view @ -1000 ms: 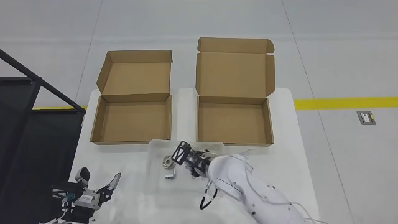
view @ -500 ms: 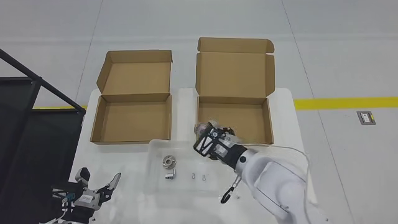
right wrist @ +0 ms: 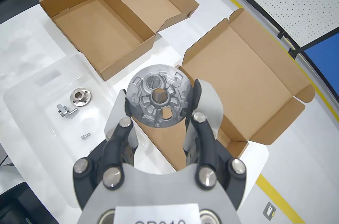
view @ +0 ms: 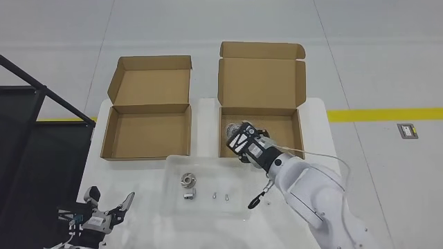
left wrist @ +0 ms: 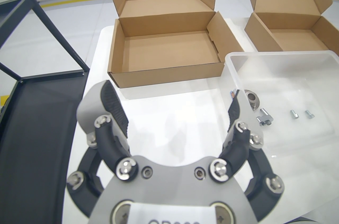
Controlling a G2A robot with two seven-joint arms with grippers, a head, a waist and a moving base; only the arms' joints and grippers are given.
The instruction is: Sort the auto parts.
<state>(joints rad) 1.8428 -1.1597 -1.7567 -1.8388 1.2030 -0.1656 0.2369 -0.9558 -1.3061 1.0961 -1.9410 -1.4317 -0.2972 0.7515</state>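
The left hand (view: 104, 214) (left wrist: 172, 92) is hanging at the 8 o'clock edge of the desk (view: 204, 117), its jaws spread wide and holding nothing. The left box (view: 147, 135) (left wrist: 169, 50) (right wrist: 98, 23) is sitting open at the 10 o'clock position, lid flap folded back toward 12 o'clock. The clear bin (view: 208, 158) (left wrist: 230, 58) (right wrist: 26, 87) is lying at 6 o'clock, just beside the near walls of both boxes. Inside it, a flanged hub (view: 187, 178) (left wrist: 253, 98) (right wrist: 80, 97) is resting in the 9 o'clock half, with a bracket (view: 188, 194) (left wrist: 264, 120) (right wrist: 65, 111) just beside it at its 6 o'clock. Two small bolts (view: 216, 196) (left wrist: 293, 113) are lying side by side at 3 o'clock of the bracket. The right hand (view: 243, 140) (right wrist: 162, 103) is gripping a cast metal disc (view: 232, 133) (right wrist: 148, 87) by its rim, one finger closed on each side, and is holding it over the 8 o'clock corner of the right box (view: 277, 135) (left wrist: 296, 42) (right wrist: 251, 92). That box is sitting open at 2 o'clock, lid raised toward 12 o'clock.
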